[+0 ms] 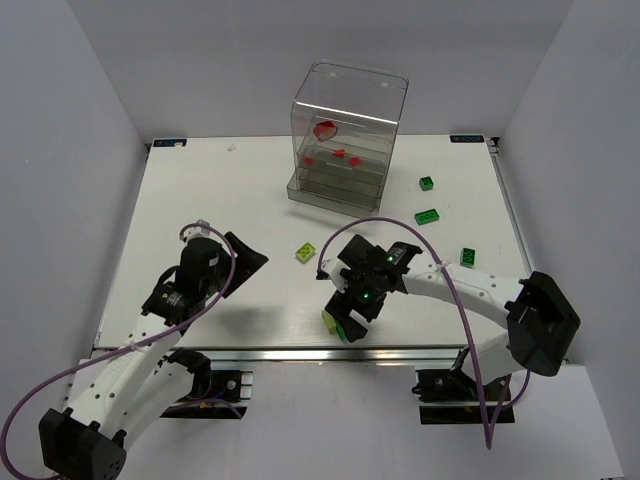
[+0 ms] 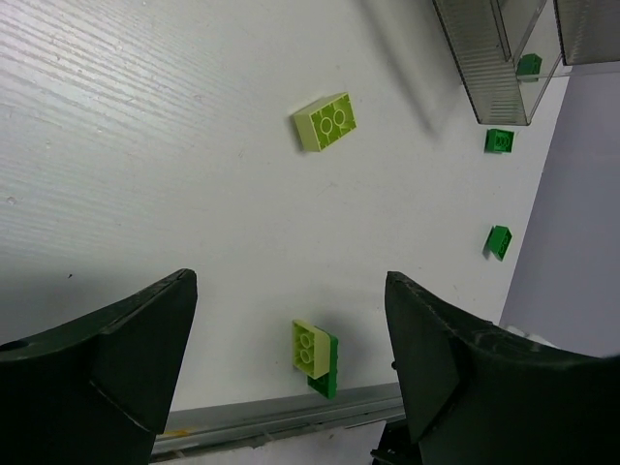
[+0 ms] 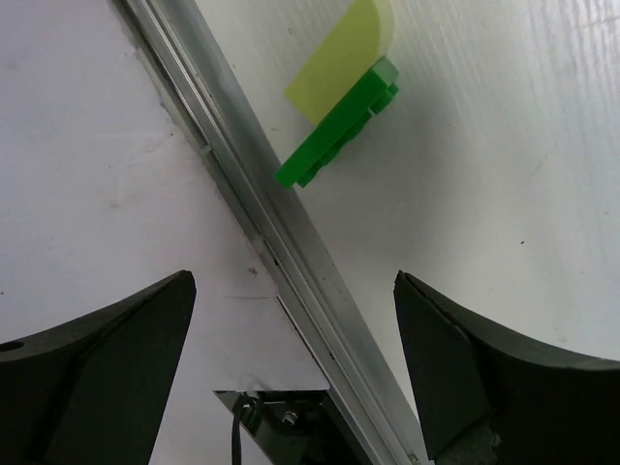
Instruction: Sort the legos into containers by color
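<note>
When you look from the top: red bricks (image 1: pixel 326 128) sit inside the clear box (image 1: pixel 348 100) at the far side of the table (image 1: pixel 200 200); three green bricks (image 1: pixel 428 215) lie on the right, one yellow-green brick (image 1: pixel 305 253) lies in the middle, and a stuck-together pair (image 1: pixel 332 323) lies at the near edge
Arms from the top: the left gripper (image 1: pixel 247 258) hangs left of the yellow-green brick and does not touch it; the right gripper (image 1: pixel 352 312) hangs just beside the pair
Left wrist: the jaws are wide apart and hold nothing; the yellow-green brick is ahead, well apart from them
Right wrist: the jaws are wide apart and hold nothing; the pair is ahead, just beside the metal edge (image 3: pixel 232 174) of the table
How the bricks will feel: light, hard and smooth, I think, so one could slip or pop out
Where to grab: squeeze two flat sides, not the bumpy top
Watch out: the pair is so near the edge that a bump could knock it off, I think
</note>
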